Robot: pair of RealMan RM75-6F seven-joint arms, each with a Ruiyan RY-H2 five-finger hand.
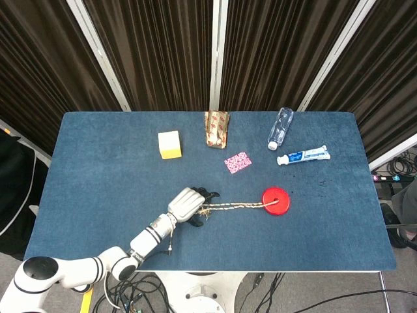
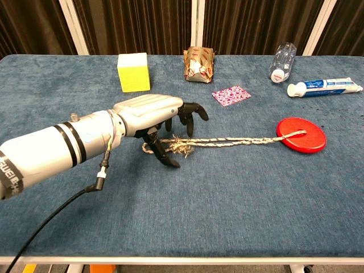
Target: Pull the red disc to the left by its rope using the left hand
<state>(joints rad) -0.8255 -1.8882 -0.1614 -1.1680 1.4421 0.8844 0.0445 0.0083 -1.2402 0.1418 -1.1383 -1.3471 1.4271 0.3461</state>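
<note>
I see even, bright overhead light across the blue table [image 1: 98,169], with only soft, short shadows under the left hand [image 2: 151,114] and beside the yellow block [image 2: 133,71]. Both views are sharp, free of motion blur. The curtains behind the table stay dark; faint sheen marks the hand's pale shell.
</note>
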